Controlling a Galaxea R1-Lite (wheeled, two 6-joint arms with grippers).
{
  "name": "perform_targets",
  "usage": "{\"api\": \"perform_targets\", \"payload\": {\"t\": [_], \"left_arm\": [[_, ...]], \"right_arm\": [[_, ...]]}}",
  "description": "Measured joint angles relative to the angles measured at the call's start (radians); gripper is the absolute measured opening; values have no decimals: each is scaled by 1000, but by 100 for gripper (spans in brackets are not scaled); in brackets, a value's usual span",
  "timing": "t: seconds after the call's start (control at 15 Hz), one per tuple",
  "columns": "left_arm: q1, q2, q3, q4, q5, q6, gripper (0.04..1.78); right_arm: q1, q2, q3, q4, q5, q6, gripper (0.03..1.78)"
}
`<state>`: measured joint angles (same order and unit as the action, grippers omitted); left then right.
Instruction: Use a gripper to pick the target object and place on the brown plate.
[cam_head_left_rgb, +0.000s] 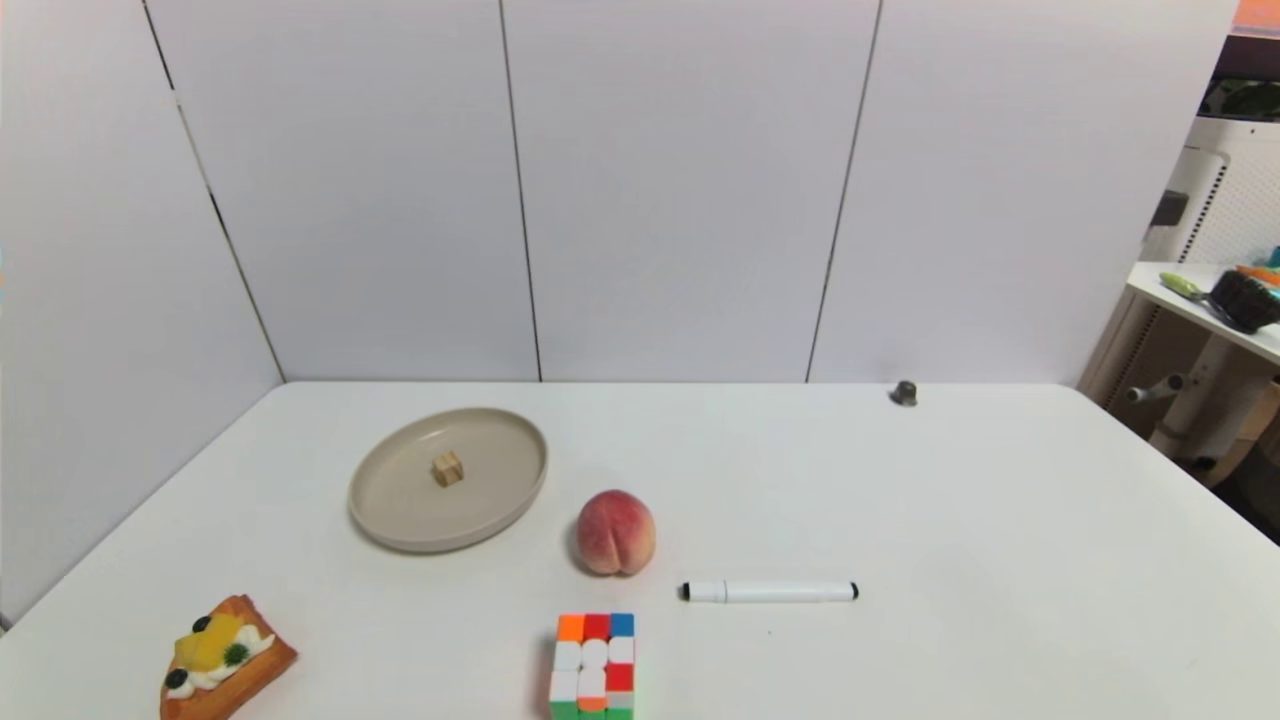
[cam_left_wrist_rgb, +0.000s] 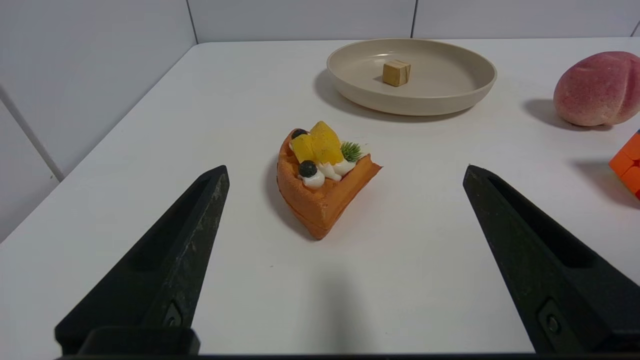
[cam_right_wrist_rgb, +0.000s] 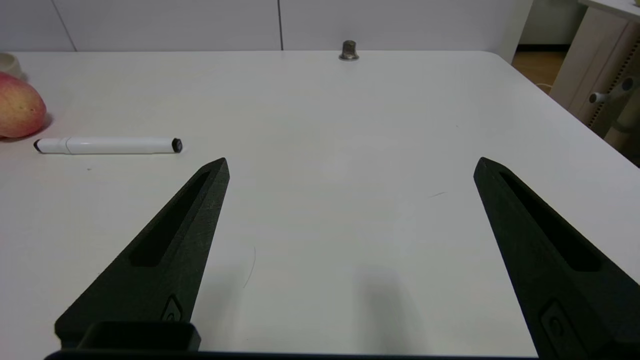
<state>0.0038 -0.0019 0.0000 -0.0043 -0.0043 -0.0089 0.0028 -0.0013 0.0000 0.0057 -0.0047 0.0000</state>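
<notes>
The tiny tan wooden cube (cam_head_left_rgb: 447, 468) lies inside the round beige plate (cam_head_left_rgb: 400, 515) at the table's left middle. Both also show in the left wrist view, the cube (cam_left_wrist_rgb: 396, 73) in the plate (cam_left_wrist_rgb: 450, 92). My left gripper (cam_left_wrist_rgb: 345, 170) is open and empty, low over the near left of the table, well short of the plate, with a waffle slice before it. My right gripper (cam_right_wrist_rgb: 351, 162) is open and empty over bare table at the near right. Neither gripper shows in the head view.
A waffle slice with fruit (cam_head_left_rgb: 222, 657) lies at the near left. A peach (cam_head_left_rgb: 615, 533), a colour puzzle cube (cam_head_left_rgb: 593, 665) and a white marker (cam_head_left_rgb: 768, 591) lie mid-table. A small dark grey knob (cam_head_left_rgb: 905, 393) stands at the far edge. A side table (cam_head_left_rgb: 1195, 300) stands far right.
</notes>
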Motion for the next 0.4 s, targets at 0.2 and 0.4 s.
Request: {"api": "perform_targets", "payload": {"t": [0.2, 0.4], "left_arm": [[0, 0, 0, 0, 0, 0, 169], [0, 0, 0, 0, 0, 0, 169]], "right_arm": [[0, 0, 0, -1, 0, 0, 169], [0, 0, 0, 0, 0, 4, 169]]}}
